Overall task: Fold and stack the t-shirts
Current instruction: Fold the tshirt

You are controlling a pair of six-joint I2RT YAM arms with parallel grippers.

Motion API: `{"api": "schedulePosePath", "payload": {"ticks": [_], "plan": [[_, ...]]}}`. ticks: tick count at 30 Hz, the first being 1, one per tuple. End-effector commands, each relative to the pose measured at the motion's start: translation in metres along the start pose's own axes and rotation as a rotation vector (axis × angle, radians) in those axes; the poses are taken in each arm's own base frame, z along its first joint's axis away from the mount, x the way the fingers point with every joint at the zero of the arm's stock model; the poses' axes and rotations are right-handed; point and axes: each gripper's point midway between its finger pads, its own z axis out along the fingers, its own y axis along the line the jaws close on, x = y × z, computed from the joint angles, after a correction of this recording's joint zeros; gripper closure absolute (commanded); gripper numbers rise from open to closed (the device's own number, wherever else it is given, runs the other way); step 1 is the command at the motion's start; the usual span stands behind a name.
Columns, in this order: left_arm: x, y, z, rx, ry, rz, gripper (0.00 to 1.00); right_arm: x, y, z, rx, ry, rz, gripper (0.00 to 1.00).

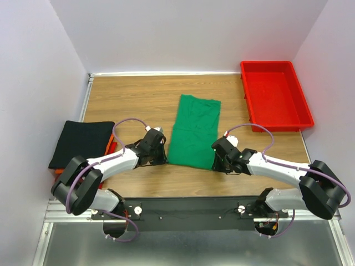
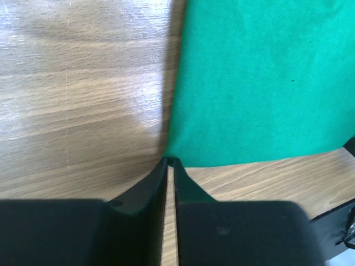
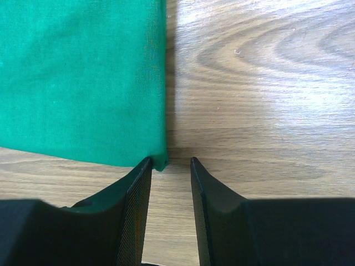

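Note:
The bright green t-shirt (image 1: 194, 130) lies folded lengthwise in the middle of the table, its near edge towards the arms. My left gripper (image 1: 164, 157) sits at the shirt's near left corner; in the left wrist view its fingertips (image 2: 171, 161) are pinched together on that corner of the green cloth (image 2: 260, 83). My right gripper (image 1: 216, 160) is at the near right corner; in the right wrist view it (image 3: 169, 162) is open, with the shirt's corner (image 3: 161, 160) just inside its left finger. A folded black t-shirt (image 1: 80, 143) lies at the left on orange and red ones (image 1: 112, 147).
A rigid red plastic tray (image 1: 304, 105) stands at the back right. The table's left edge with a metal rail (image 1: 86, 97) runs beside the black shirt. Bare wood (image 1: 133, 94) shows around the green shirt.

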Motion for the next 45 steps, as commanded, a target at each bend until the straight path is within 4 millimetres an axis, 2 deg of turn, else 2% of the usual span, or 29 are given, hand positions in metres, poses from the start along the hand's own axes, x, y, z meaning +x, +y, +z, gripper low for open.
{"api": "schedulePosePath", "payload": {"ticks": [1,5,8,12,14,21,26,32,40,44,45], "plan": [[-0.017,-0.006,-0.015,0.018,-0.073,0.008,0.79,0.009,-0.013,0.001,0.033,0.018,0.012,0.59],[-0.026,-0.003,-0.023,0.001,-0.110,0.003,0.63,0.006,-0.007,-0.003,0.006,0.010,0.040,0.59],[-0.020,0.007,-0.017,-0.025,-0.086,-0.006,0.60,0.005,-0.006,-0.004,0.004,0.007,0.054,0.58],[-0.014,0.005,-0.010,0.010,-0.076,0.000,0.51,0.003,-0.004,-0.004,0.002,0.002,0.071,0.57],[-0.011,0.005,-0.008,0.025,-0.074,0.003,0.48,0.001,-0.003,-0.005,0.000,-0.004,0.082,0.55],[0.000,0.007,0.003,0.048,-0.036,0.020,0.48,-0.007,-0.002,-0.005,0.000,-0.030,0.117,0.53],[0.006,0.005,0.011,0.072,-0.012,0.020,0.53,-0.012,0.000,-0.002,-0.017,-0.039,0.145,0.53],[0.017,0.012,0.016,0.055,0.024,0.016,0.60,-0.002,0.001,0.007,-0.056,0.013,0.177,0.53],[0.026,0.008,0.020,0.058,0.045,0.033,0.78,0.012,0.000,0.013,-0.070,0.062,0.183,0.56],[0.033,0.004,0.020,0.069,0.066,0.044,0.89,0.018,0.000,0.012,-0.081,0.083,0.174,0.63],[0.032,0.002,0.018,0.076,0.060,0.042,0.95,0.023,-0.002,0.011,-0.083,0.096,0.173,0.67]]}}
